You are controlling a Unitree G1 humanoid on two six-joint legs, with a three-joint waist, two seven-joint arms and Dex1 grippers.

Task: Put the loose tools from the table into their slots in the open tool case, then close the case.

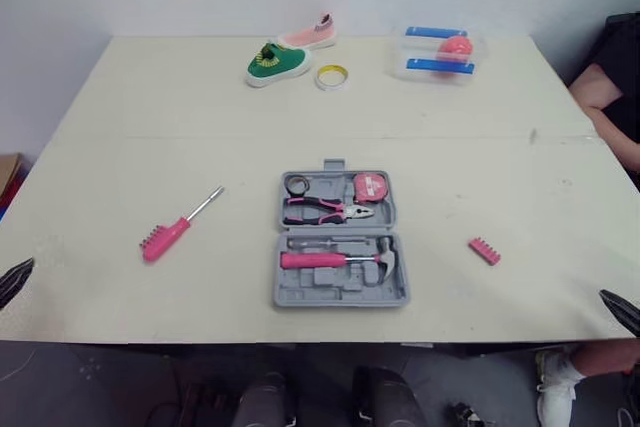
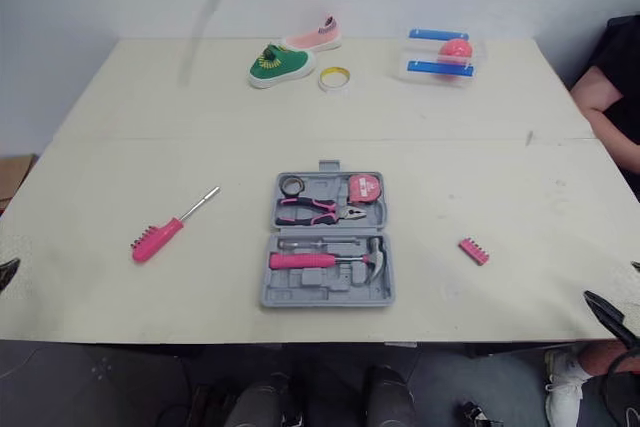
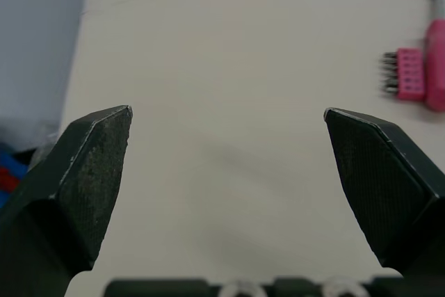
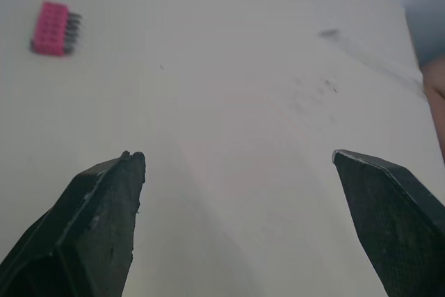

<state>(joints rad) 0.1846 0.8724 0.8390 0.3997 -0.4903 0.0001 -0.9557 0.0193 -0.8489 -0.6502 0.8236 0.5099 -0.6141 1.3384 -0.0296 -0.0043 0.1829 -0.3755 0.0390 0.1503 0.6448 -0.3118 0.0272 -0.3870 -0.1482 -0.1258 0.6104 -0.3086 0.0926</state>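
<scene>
The grey tool case [image 1: 340,293] lies open in the middle of the table, with pink pliers [image 1: 322,211], a pink tape measure [image 1: 369,186] and a pink-handled hammer [image 1: 335,259] in their slots. A pink-handled screwdriver [image 1: 180,225] lies loose to its left, a small pink bit holder [image 1: 150,240] touching its handle end. A second pink bit holder [image 1: 484,250] lies to the right of the case. My left gripper [image 3: 228,123] is open above bare table near the front left edge. My right gripper [image 4: 238,158] is open near the front right edge. Neither holds anything.
At the back of the table are a green shoe [image 1: 277,63], a pink shoe [image 1: 310,36], a yellow tape ring [image 1: 332,76] and a clear box [image 1: 438,53] with blue strips and a pink ball. A person's arm [image 1: 605,97] is by the right edge.
</scene>
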